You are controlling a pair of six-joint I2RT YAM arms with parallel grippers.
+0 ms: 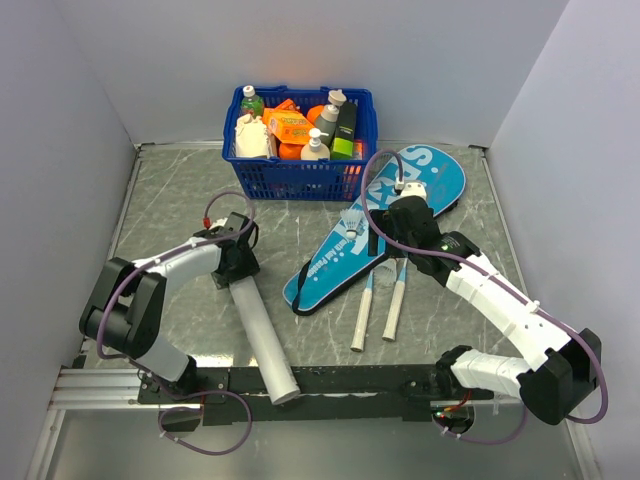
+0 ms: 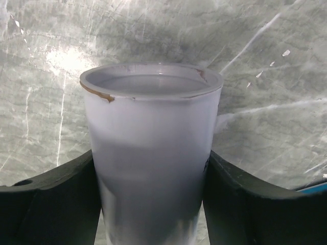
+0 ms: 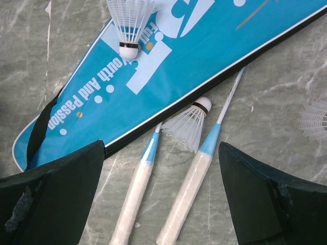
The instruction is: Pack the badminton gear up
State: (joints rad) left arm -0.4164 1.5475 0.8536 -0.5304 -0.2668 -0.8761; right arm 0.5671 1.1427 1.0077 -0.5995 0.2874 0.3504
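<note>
- Your left jaws [image 2: 153, 171] grasp the long white tube [image 1: 265, 340]: in the left wrist view, one black finger [image 2: 61, 199] presses against each side of it.
- The tube lies on the worktop [image 1: 170, 200] at the left. One end sits in your jaws and the other reaches the rail by the arm bases. The open rim seen from the wrist has a brown scuff.
- Your right jaws [image 3: 161, 145] are released, spread wide with nothing between them, above the racket handles.
- The two rackets [image 3: 186, 194] lie side by side, white handles toward you. Their thin shafts run up to the edge of the teal case [image 3: 204, 51]; you cannot tell whether the heads are inside or beneath it.
- The case lies flat at centre right, wide end far right.
- One shuttlecock [image 3: 130, 25] rests on the case, a second shuttlecock [image 3: 186, 127] lies between the racket shafts, and a third shuttlecock [image 3: 314, 120] lies on the worktop, at the right edge of the right wrist view.
- The blue basket [image 1: 300, 175] stands at the far edge, near the case.
</note>
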